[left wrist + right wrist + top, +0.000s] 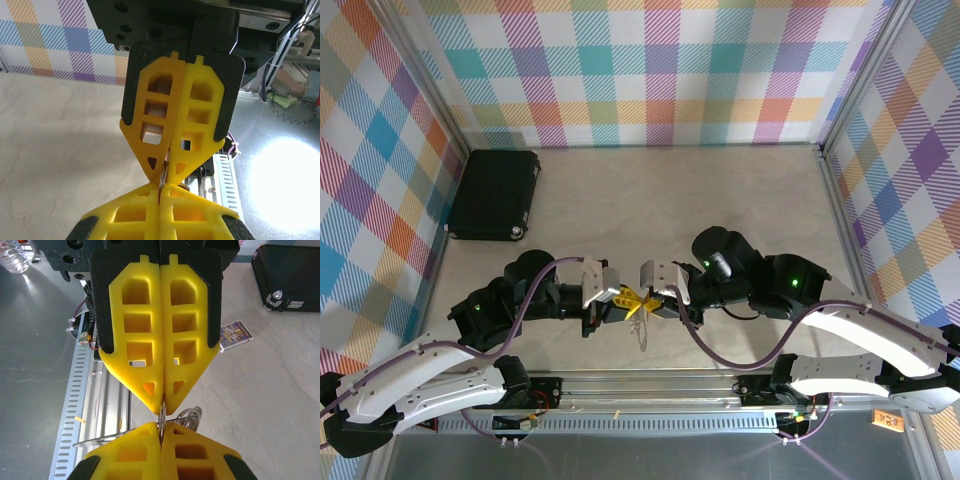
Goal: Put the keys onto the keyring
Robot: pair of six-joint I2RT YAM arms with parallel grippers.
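Note:
Both grippers meet tip to tip above the table's near middle. My right gripper [654, 300] [161, 426] is shut on the keyring [189, 418], whose edge-on silver ring runs up from its seam. The ring's thin silver pieces [642, 335] hang below the fingers. My left gripper [627, 300] [163, 186] is shut too, and its tips [162, 405] pinch the same ring from the other side. In the left wrist view a dark reddish sliver sits in its seam. I cannot tell whether that is the keys, which are otherwise hidden.
A black case [495, 193] lies at the back left of the table. A small printed card [235, 335] lies flat on the table nearby. The metal rail [650, 385] carrying the arm bases runs along the near edge. Checked walls close in three sides.

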